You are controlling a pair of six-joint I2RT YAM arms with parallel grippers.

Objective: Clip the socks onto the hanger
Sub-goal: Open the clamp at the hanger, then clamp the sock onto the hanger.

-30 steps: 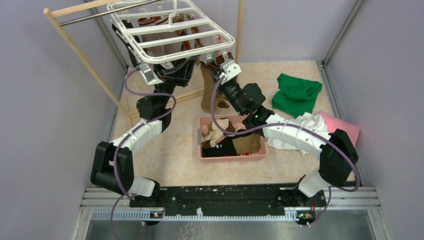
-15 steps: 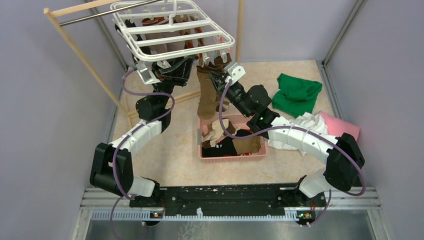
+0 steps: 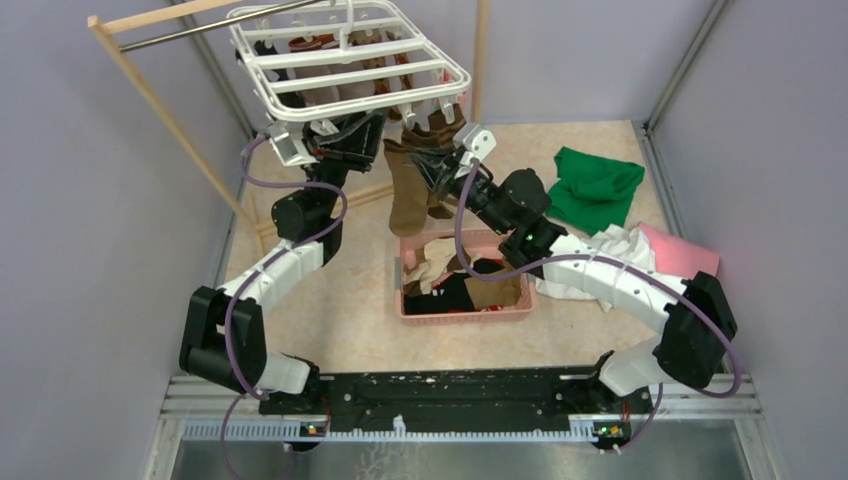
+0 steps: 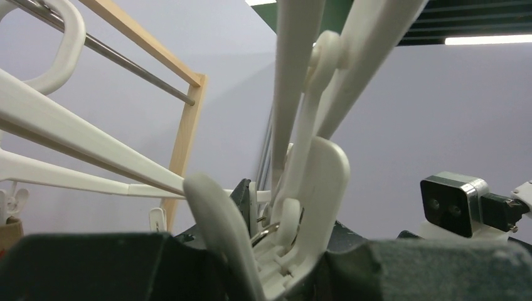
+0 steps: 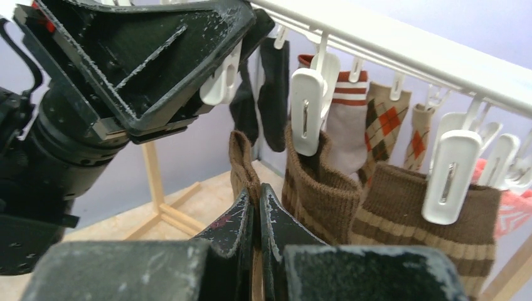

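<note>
Nearest the arm bases, a pink basket [image 3: 465,312] sits on the table with loose socks [image 3: 440,262] heaped in it. To its right lie a white cloth [image 3: 615,238], a pink cloth [image 3: 690,255] and, further back, a green cloth [image 3: 597,187]. Both arms reach up and away, the right one over the basket. The right gripper [image 5: 256,210] has its jaws pressed tight on the cuff of a plain brown sock [image 5: 241,160], which dangles below it just under the front edge of the hanger [image 5: 401,51]. Close beside it on the left, the left gripper [image 4: 266,260] is closed around a white clip [image 4: 313,188] hanging from the frame, a finger on each side of the clip's levers. Beyond them more socks are pegged up already: two brown-cream striped ones [image 5: 320,188], an argyle pair [image 5: 386,122] and two black ones [image 5: 273,88]. At the back stands the wooden rack [image 3: 160,107], the hanger up against its metal rod [image 4: 138,68].
</note>
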